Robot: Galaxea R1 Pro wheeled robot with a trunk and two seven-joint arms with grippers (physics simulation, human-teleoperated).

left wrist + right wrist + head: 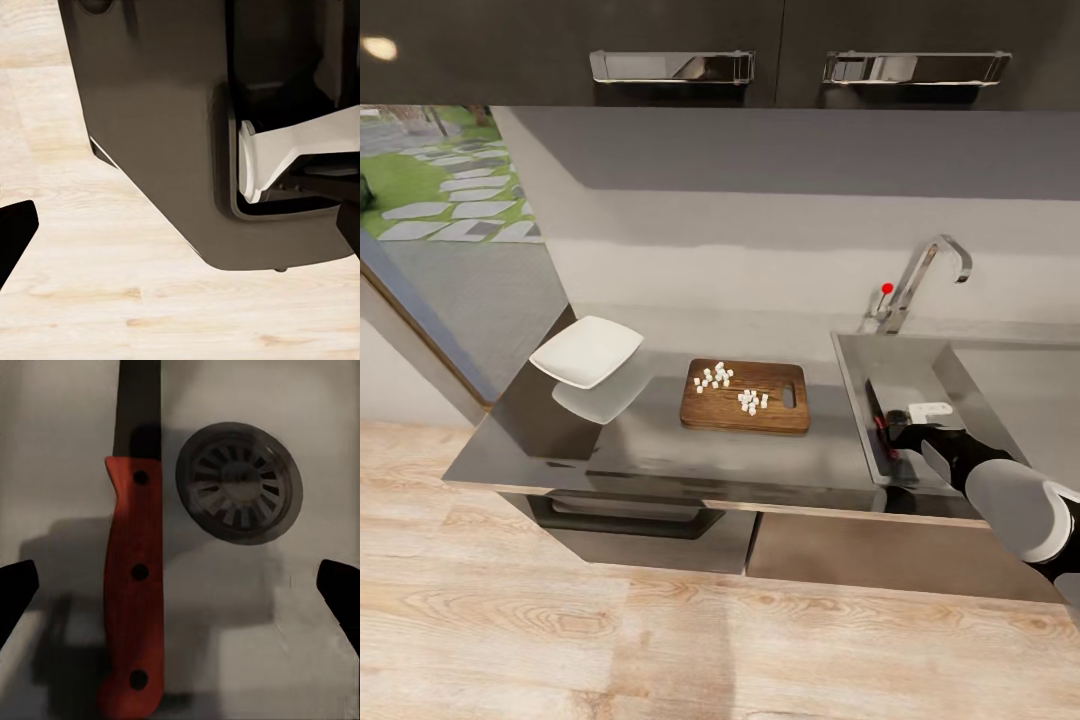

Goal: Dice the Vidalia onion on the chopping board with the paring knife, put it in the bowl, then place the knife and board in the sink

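The dark wooden chopping board (745, 408) lies on the grey countertop (660, 450), with small white diced onion pieces (712, 377) on it in two clusters. A white squarish bowl (587, 350) stands empty to the board's left. My right gripper (898, 432) is down in the sink (852, 390). In the right wrist view it (180, 592) is open above the paring knife (135, 585). The knife has a red riveted handle and a dark blade and lies flat on the basin floor beside the round drain (240, 484). My left gripper (180, 232) hangs open over the floor.
A chrome tap (928, 270) with a red-tipped lever stands behind the sink. Dark upper cabinets (670, 50) hang overhead. The counter's left end meets a glass door (440, 200). Light wood flooring (660, 640) runs in front, and my own dark base (165, 135) is close to the left gripper.
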